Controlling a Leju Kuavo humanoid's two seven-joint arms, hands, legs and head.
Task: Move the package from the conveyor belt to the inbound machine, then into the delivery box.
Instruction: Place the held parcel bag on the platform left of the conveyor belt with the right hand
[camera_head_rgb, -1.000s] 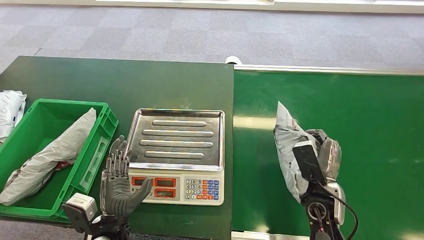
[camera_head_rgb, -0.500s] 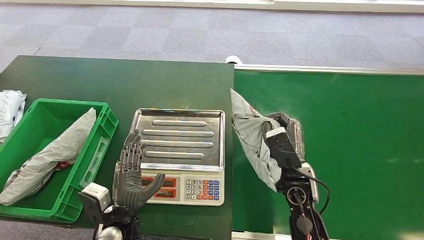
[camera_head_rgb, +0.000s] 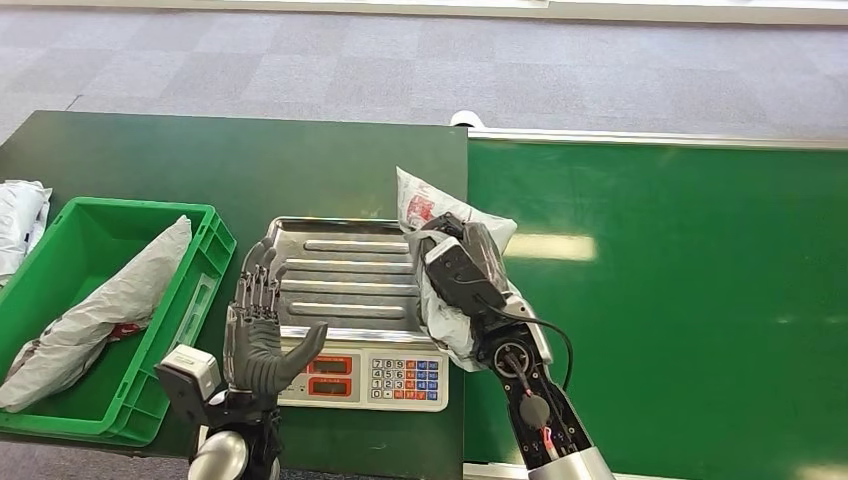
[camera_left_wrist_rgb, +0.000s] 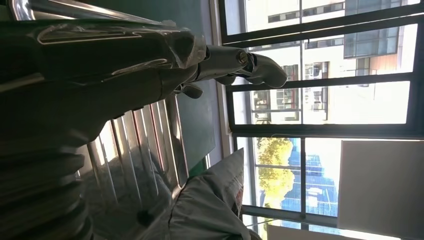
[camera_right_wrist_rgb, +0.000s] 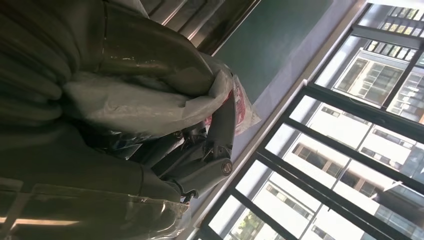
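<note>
My right hand grips a grey plastic package with red print and holds it over the right edge of the scale's steel tray. The right wrist view shows the package wrapped in my fingers. My left hand stands open and upright at the tray's front left corner, beside the scale's display. From the left wrist, my fingers spread above the ribbed tray, with the package beyond. The green delivery box sits at the left with another grey package inside.
The green conveyor belt lies to the right of the dark green table. A white bag lies at the table's left edge, behind the box. Grey carpet floor runs beyond the table.
My right hand has carried the package leftward from the conveyor belt to the scale's right edge. My left hand has risen slightly along the tray's front left corner.
</note>
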